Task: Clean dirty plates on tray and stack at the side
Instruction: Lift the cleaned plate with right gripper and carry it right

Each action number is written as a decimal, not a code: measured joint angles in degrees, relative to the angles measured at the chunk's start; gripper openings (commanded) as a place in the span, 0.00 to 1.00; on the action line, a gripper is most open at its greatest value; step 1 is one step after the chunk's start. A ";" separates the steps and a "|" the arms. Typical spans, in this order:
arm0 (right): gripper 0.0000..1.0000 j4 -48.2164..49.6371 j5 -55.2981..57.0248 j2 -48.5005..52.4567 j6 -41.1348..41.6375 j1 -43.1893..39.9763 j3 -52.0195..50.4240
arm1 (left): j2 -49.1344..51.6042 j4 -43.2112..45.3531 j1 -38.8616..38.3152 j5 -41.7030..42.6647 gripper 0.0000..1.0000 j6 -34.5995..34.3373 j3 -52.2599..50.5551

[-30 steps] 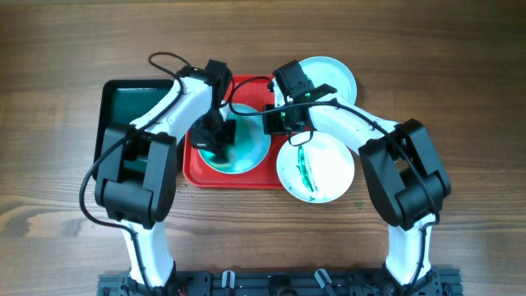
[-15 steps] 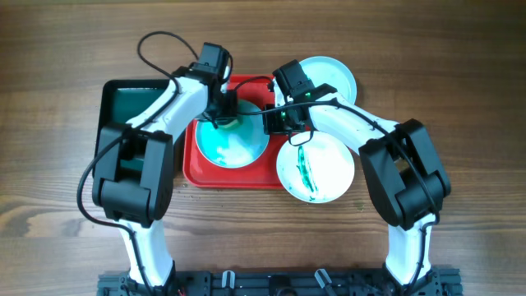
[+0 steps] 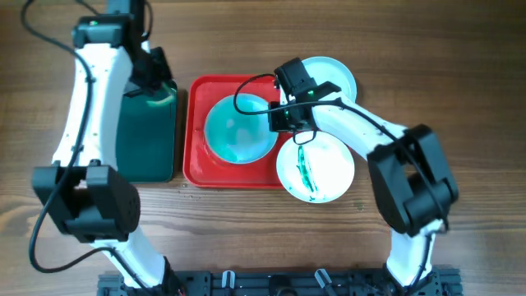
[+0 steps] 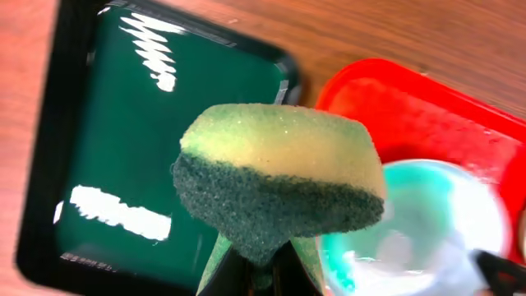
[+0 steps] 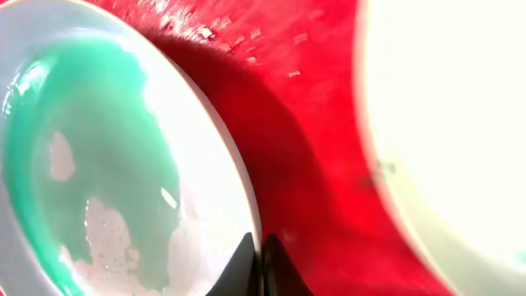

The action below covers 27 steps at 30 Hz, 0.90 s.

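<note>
A pale cyan plate (image 3: 238, 129) smeared with green lies on the red tray (image 3: 197, 168). My right gripper (image 3: 279, 120) is shut on this plate's right rim (image 5: 246, 215). A second plate (image 3: 316, 168) with green streaks overlaps the tray's right edge. A third plate (image 3: 333, 74) lies behind it on the table. My left gripper (image 3: 156, 76) is shut on a yellow and green sponge (image 4: 279, 185) and holds it above the dark green tray (image 3: 146, 136). The plate on the tray also shows in the left wrist view (image 4: 427, 222).
The dark green tray (image 4: 148, 140) lies left of the red tray, its bottom wet and shiny. Bare wooden table (image 3: 460, 99) lies around both trays. A black cable loops over the red tray's far edge (image 3: 246, 86).
My left gripper has lifted the sponge off the plate on the red tray and swung it left and back, over the dark green tray. The right gripper has kept its hold on the plate's rim.
</note>
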 measured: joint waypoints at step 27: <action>0.04 -0.42 90.60 -8.92 -9.68 29.44 0.00 | 0.02 -0.98 3.39 -0.42 0.04 0.00 0.00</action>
